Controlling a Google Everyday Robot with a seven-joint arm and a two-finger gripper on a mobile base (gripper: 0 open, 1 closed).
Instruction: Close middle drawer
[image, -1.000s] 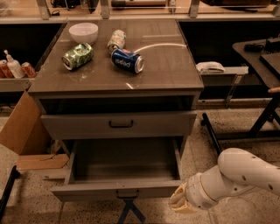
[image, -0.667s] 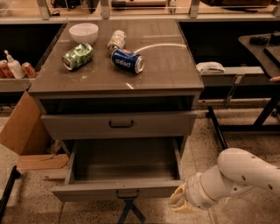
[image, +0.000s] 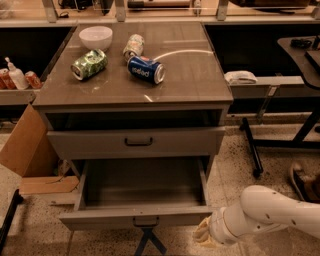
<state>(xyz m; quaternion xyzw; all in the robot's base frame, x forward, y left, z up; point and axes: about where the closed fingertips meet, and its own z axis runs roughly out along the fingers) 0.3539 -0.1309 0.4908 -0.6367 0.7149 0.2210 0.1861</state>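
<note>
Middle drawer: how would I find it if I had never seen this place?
Find the grey cabinet with a blue can on top. Under its partly open top drawer is the middle drawer, with the robot's gripper near its front corner on the picture's right. It is the drawer pulled out furthest, so you can see down inside it.
</note>
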